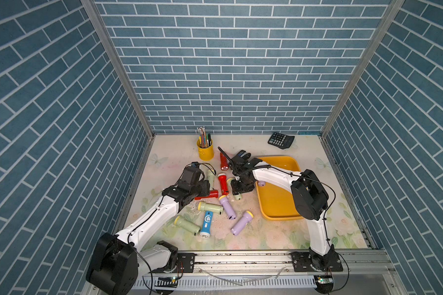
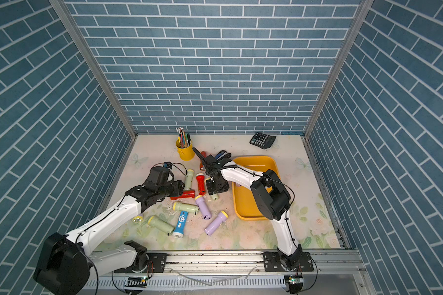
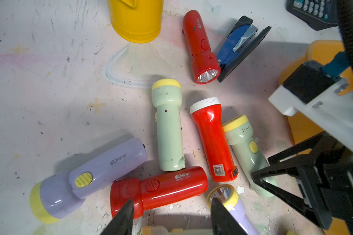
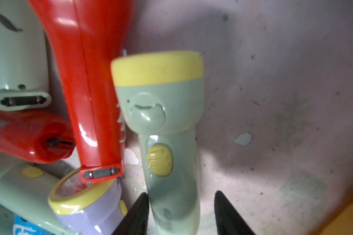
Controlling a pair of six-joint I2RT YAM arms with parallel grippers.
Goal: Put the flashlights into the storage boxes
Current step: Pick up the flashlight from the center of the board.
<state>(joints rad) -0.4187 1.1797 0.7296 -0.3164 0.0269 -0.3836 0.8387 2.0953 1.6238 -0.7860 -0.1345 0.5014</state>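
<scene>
Floral tabletop [image 1: 266,237]; yellow tray [image 1: 276,204] at 3 o'clock of flashlights [image 1: 227,207]; right gripper [image 4: 181,213] spread, straddling pale green flashlight [image 4: 167,142]; left gripper [image 3: 171,215] spread, empty, above red flashlight [image 3: 161,187].

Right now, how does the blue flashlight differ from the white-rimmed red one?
The blue flashlight has a big white logo; the white-rimmed red flashlight shows only a small label near its tail. The blue one's head points toward the table's near edge, the red one's toward its far edge. The blue one lies at the scatter's near side, the red one mid-pile. Both lie flat on the table, outside the yellow tray.
</scene>
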